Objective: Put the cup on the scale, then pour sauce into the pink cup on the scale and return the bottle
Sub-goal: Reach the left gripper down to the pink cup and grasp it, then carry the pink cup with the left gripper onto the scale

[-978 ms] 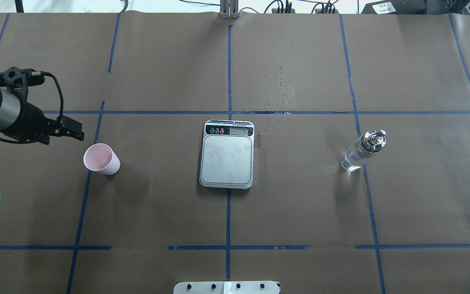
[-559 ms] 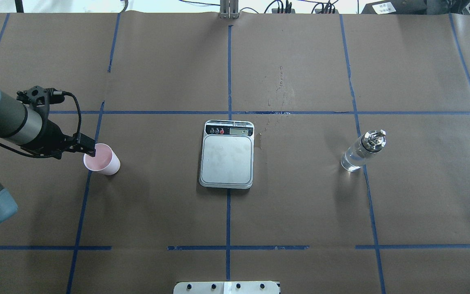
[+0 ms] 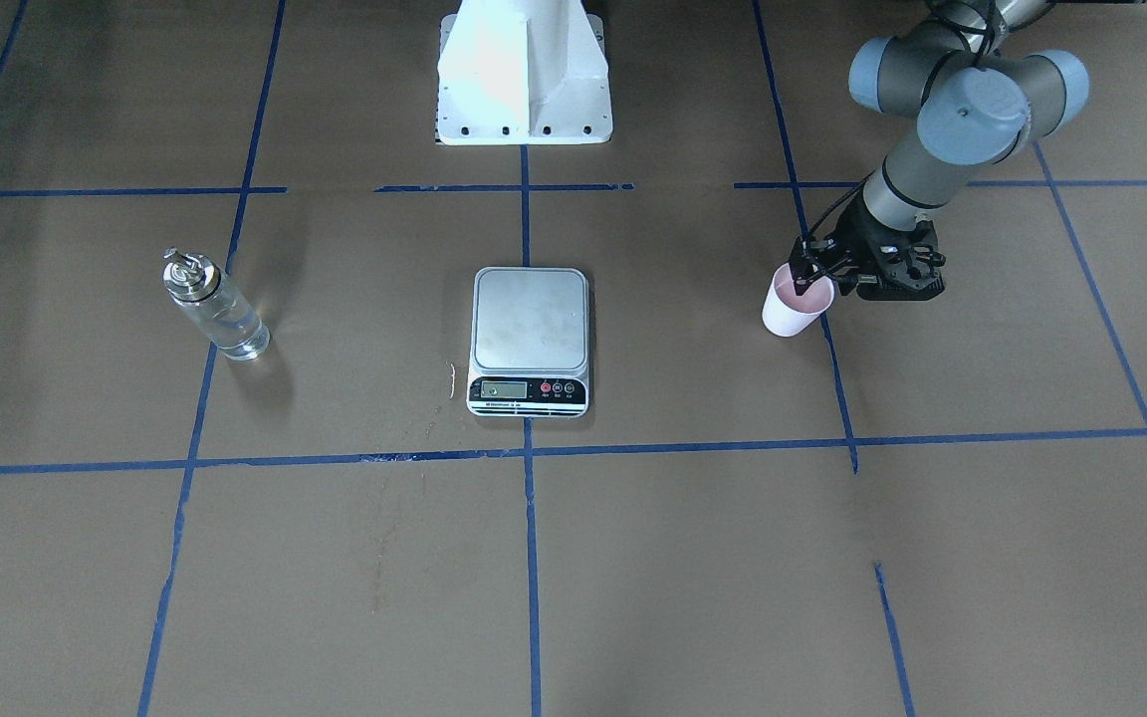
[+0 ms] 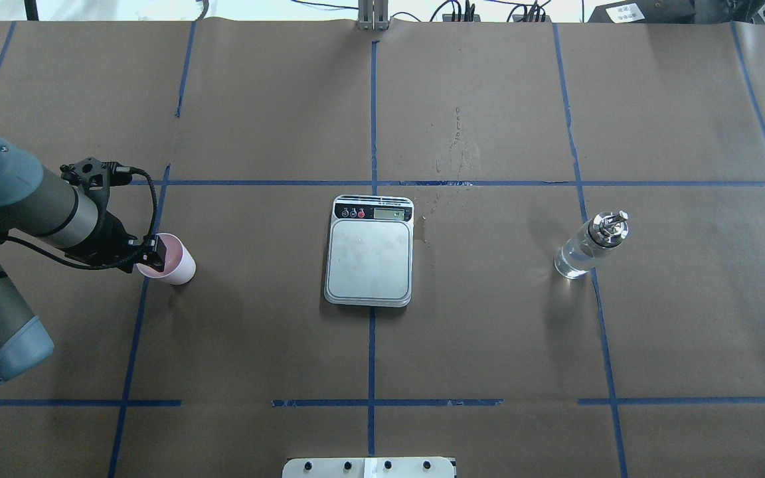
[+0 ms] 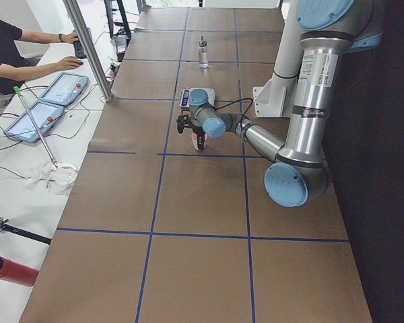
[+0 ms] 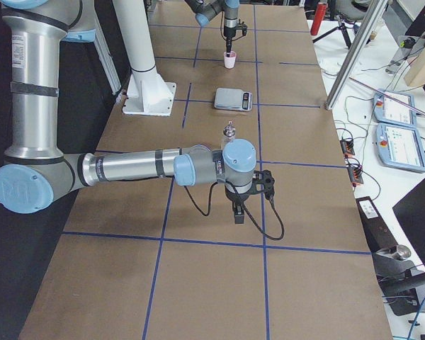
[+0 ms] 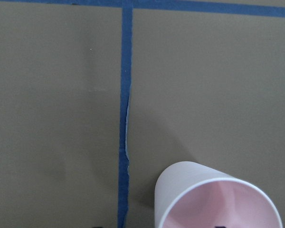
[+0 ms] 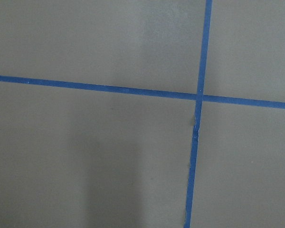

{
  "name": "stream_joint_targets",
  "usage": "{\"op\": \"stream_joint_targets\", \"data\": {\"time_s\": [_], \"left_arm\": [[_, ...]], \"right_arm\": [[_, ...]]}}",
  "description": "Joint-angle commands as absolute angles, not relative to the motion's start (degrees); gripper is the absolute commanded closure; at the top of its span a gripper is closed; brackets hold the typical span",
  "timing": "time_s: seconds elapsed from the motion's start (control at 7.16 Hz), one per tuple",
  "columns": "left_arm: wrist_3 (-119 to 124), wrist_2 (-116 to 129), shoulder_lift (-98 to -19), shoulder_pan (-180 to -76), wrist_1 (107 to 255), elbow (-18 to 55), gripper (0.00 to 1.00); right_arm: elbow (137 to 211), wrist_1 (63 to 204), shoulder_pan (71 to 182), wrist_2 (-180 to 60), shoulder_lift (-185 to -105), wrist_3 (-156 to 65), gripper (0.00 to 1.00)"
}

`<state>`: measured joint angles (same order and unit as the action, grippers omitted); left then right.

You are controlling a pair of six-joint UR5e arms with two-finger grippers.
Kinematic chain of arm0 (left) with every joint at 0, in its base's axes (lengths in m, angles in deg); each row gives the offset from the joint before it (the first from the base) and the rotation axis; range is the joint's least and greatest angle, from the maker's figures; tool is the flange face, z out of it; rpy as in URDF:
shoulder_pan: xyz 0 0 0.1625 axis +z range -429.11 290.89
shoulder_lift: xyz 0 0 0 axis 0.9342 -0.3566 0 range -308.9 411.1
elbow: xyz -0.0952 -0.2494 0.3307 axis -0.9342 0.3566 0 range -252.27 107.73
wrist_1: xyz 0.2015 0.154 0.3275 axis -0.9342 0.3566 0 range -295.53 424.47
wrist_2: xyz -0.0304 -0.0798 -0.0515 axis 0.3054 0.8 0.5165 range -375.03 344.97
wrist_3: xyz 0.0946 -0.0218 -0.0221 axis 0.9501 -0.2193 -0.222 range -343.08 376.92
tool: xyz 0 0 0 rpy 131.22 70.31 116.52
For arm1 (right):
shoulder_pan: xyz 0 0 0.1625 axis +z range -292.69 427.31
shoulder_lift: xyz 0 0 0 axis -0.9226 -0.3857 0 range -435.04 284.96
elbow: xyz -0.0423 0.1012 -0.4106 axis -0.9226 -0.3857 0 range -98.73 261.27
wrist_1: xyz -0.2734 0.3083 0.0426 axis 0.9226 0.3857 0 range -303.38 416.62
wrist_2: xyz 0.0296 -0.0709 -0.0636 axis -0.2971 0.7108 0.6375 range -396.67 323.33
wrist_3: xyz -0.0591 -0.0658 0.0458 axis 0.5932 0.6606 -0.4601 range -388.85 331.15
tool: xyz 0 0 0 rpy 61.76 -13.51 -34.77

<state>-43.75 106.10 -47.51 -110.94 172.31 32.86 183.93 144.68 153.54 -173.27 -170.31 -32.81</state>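
Observation:
The pink cup (image 4: 175, 267) stands upright on the brown table at the left, also in the front view (image 3: 786, 314) and the left wrist view (image 7: 213, 199). My left gripper (image 4: 155, 254) is open at the cup's rim on its left side, one finger inside the cup and one outside. The silver scale (image 4: 369, 259) lies bare at the table's middle. The clear glass bottle (image 4: 588, 249) with the colourless sauce stands at the right. My right gripper (image 6: 238, 214) shows only in the exterior right view, low over the table on the near side of the bottle; I cannot tell its state.
Blue tape lines cross the brown paper. Dried splash marks (image 4: 455, 143) lie beyond the scale. The robot's white base (image 3: 522, 80) stands at the near edge. A metal post (image 4: 372, 16) rises at the far edge. An operator (image 5: 13, 54) sits at a side table with tablets.
My left arm has swung right and down towards the cup; its gripper has gone from clear of the cup to straddling its rim. Cup, scale and bottle have not moved.

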Motion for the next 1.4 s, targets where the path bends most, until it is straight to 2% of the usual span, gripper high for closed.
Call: {"op": "stream_joint_targets", "data": {"time_s": [0.0, 0.28, 0.42, 0.7, 0.98, 1.26], "left_arm": [[-44.2, 106.3, -47.5, -110.9, 171.9, 34.2, 1.0], [-46.6, 106.3, -52.3, -110.9, 165.4, 39.3, 1.0], [-52.6, 106.0, -61.2, -110.7, 158.1, 38.6, 1.0], [-60.5, 104.3, -73.4, -106.8, 150.3, 33.7, 1.0], [-62.9, 104.4, -80.7, -103.4, 150.3, 26.5, 1.0], [-70.9, 104.7, -84.9, -101.5, 150.9, 22.3, 1.0]], "right_arm": [[183.9, 144.6, 153.5, -173.3, -170.4, -32.8, 0.0], [183.9, 144.6, 153.5, -173.3, -170.3, -32.9, 0.0], [183.9, 144.6, 153.5, -173.3, -170.3, -32.8, 0.0], [183.9, 144.6, 153.5, -173.4, -170.3, -32.9, 0.0], [183.9, 144.6, 153.5, -173.5, -170.4, -32.9, 0.0], [184.0, 144.6, 153.5, -173.8, -170.7, -32.9, 0.0]]}}
